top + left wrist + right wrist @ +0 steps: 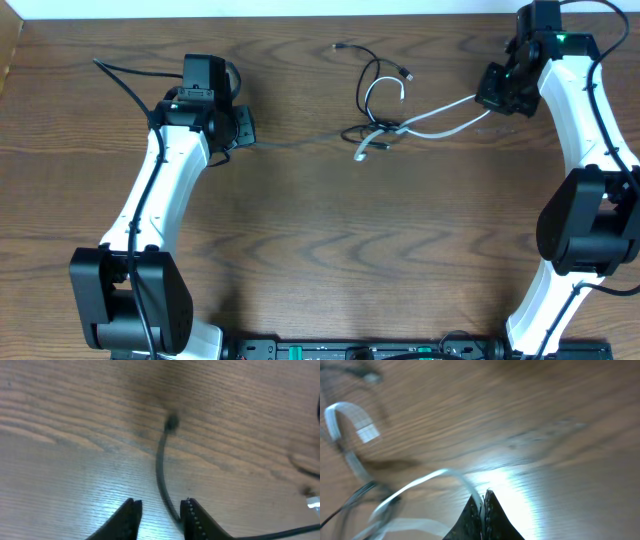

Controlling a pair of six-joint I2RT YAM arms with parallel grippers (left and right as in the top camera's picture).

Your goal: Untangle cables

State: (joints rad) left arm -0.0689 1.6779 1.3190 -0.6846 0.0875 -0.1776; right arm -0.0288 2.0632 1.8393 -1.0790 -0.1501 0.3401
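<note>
The white cable [440, 110] runs from my right gripper [493, 100] leftwards into a knot with the black cable [375, 72] at the table's centre back. In the right wrist view my gripper [483, 497] is shut on the white cable [415, 482], whose plug [367, 435] curls at the upper left. My left gripper [244, 127] sits far left of the knot. A thin strand of the black cable [300, 142] reaches toward it. Its jaws [161, 506] stand open. The black cable [161, 467] lies loose between them, against the right finger [192, 512], its plug end [171, 422] ahead on the wood.
The wooden table's far edge [300, 12] runs just behind the tangle. A thick black arm wire [120, 72] trails off behind the left arm. Both arm bases [130, 300] stand along the near edge.
</note>
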